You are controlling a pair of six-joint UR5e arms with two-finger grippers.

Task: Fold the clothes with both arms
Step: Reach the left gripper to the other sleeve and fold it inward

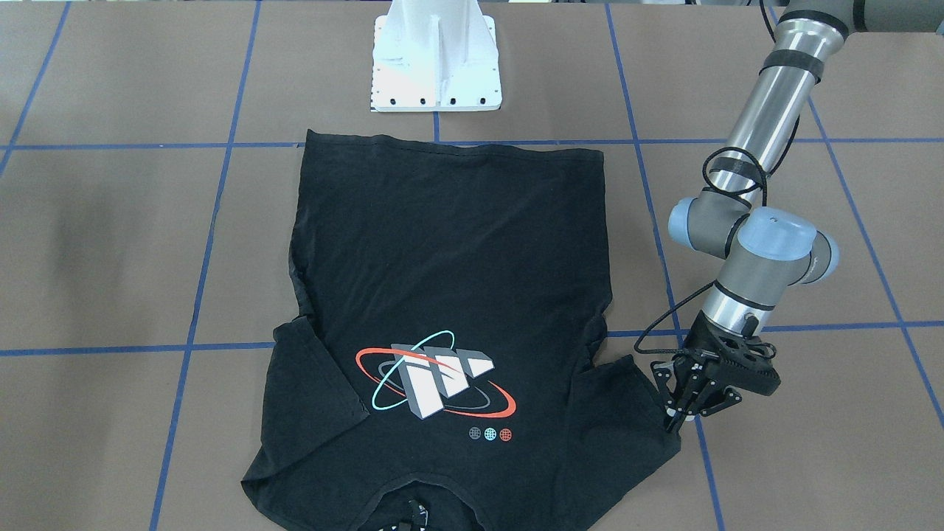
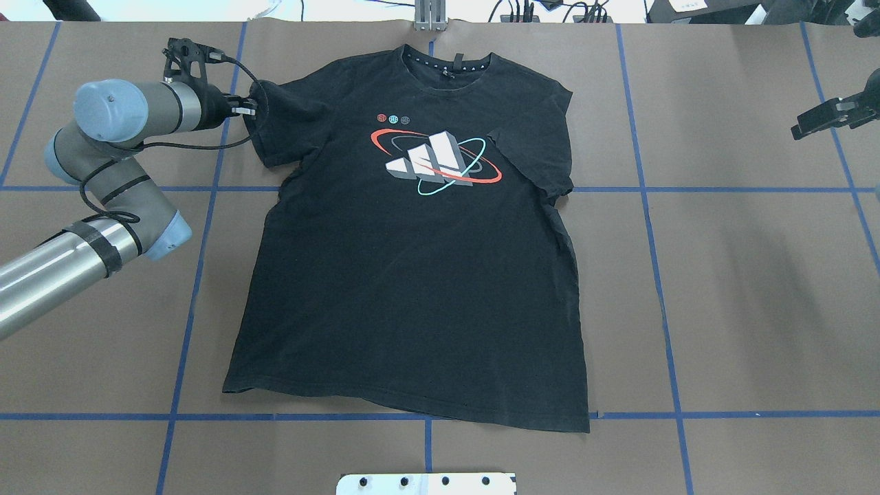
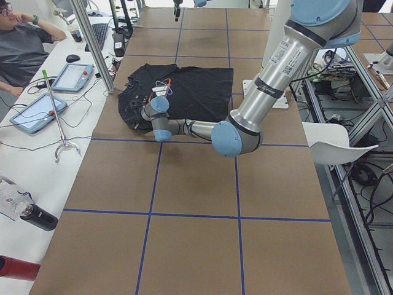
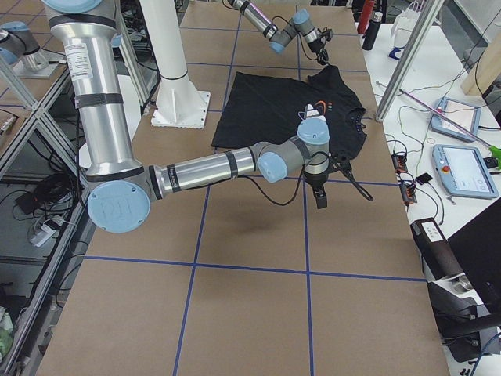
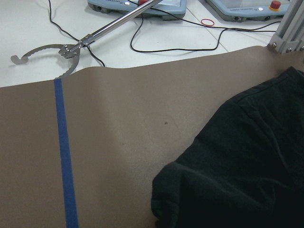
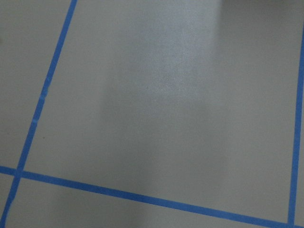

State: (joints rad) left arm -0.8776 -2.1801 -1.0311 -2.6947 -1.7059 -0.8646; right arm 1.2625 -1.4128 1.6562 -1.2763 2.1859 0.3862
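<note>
One black T-shirt (image 2: 412, 289), soft knit, lies flat and print-up mid-worktop (image 2: 756, 289). The surface is matte brown, gridded with blue tape lines (image 2: 756, 189). You have two arms, silver tubes with light blue caps: left arm (image 2: 103, 179), right arm (image 4: 203, 168). The left claw (image 2: 249, 108) is clenched on a short sleeve's hem. The right claw (image 2: 828, 117) hangs over bare worktop, well apart from the shirt; can't tell if it's clenched or released.
</note>
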